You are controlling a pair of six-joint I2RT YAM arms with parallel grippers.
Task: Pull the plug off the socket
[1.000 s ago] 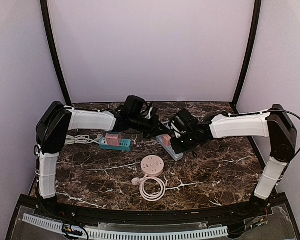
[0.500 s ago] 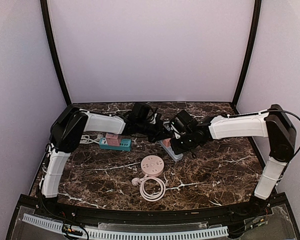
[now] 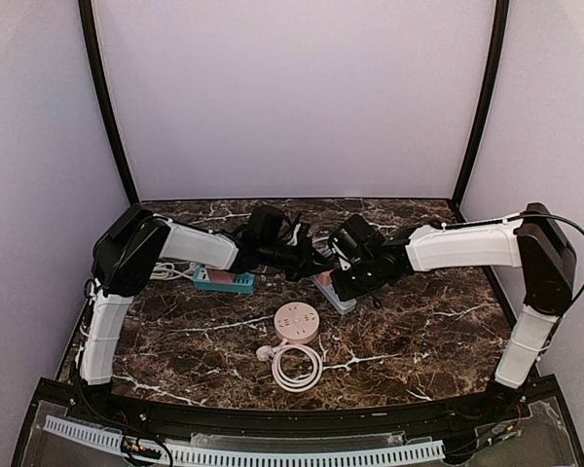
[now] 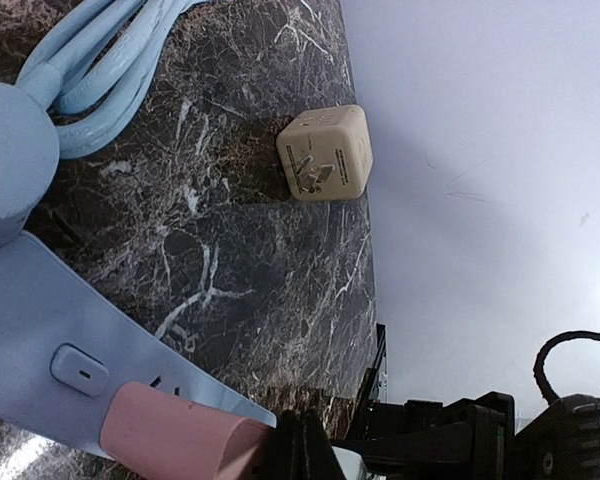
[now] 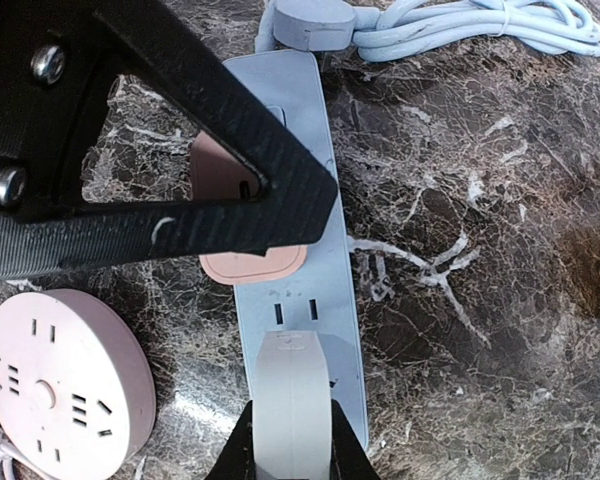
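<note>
A light blue power strip point(image 5: 335, 300) lies on the marble table; it also shows in the top view point(image 3: 334, 294). A pink plug point(image 5: 250, 263) sits in its middle socket and also shows in the left wrist view point(image 4: 175, 440). My left gripper point(image 4: 300, 448) is shut, its black tips right against the plug's side. From the right wrist view, one black left finger point(image 5: 180, 190) crosses over the plug and hides most of it. My right gripper point(image 5: 292, 400) is shut, with its black fingers closed on a white piece at the strip's near end.
A beige cube adapter point(image 4: 325, 153) sits near the back wall. The strip's blue coiled cord point(image 5: 450, 25) lies behind it. A teal power strip point(image 3: 229, 282) lies at the left. A round pink socket point(image 3: 296, 322) with a white coiled cable point(image 3: 294, 365) lies nearer the front.
My left arm has lowered, bringing its gripper down against the pink plug. The right arm has stayed on the strip.
</note>
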